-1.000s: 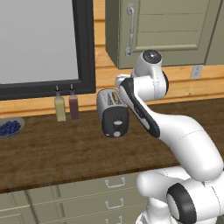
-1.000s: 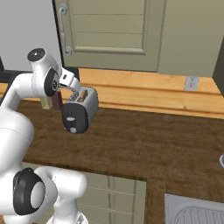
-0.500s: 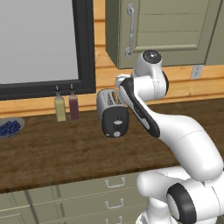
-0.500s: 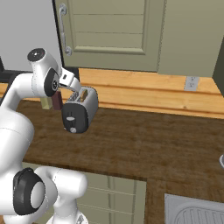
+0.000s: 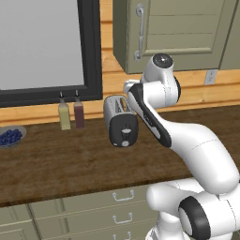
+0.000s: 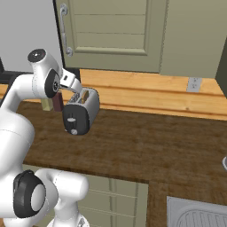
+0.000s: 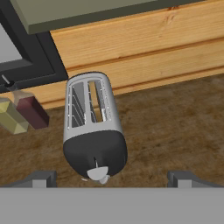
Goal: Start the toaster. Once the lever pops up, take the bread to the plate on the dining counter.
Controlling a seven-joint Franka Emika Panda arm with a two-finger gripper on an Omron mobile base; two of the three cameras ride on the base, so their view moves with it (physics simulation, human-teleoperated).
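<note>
The silver toaster stands on the dark wood wall counter, its black end panel with a pale lever and knob facing the robot. A tan slice of bread sits low inside one slot. My gripper hovers above and in front of the toaster and touches nothing. In the hand view its fingertips stand wide apart on either side of the toaster, so it is open and holds nothing. The plate and the dining counter are out of view.
Two bottles, one yellow and one dark red, stand left of the toaster against the wall. A bowl of blueberries sits at the far left. A green cabinet hangs overhead. A sink lies at the lower right.
</note>
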